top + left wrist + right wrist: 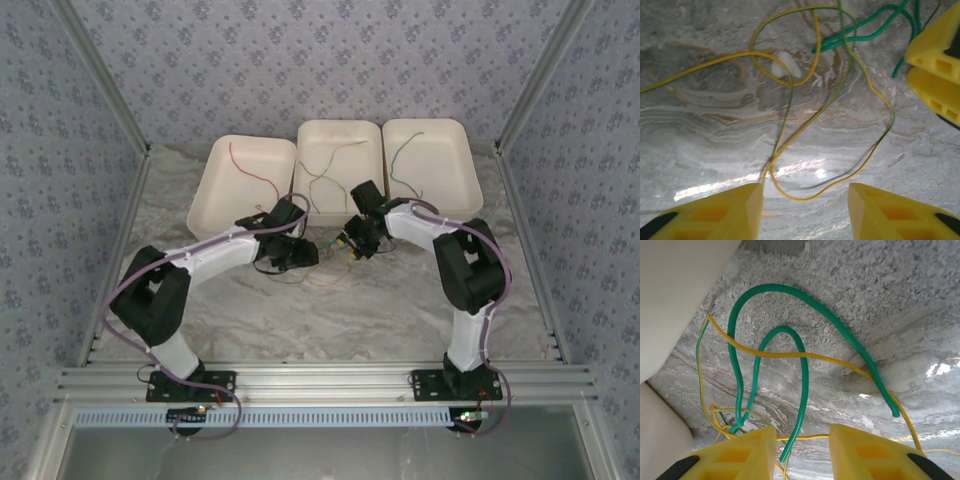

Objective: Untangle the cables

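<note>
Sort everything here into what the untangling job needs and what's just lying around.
Job: green cable and yellow cable, crossed over each other on the table; left pincer; right pincer.
Lying about: white trays; white blob; purple arm cabling.

Three white trays side by side along the table's (330, 310) far edge: left tray (213, 205), middle tray (330, 134), right tray (452, 172). Little white scrap (785, 65) on the marble too.

No readable text, label, brand, number or sign appears on anything here.
</note>
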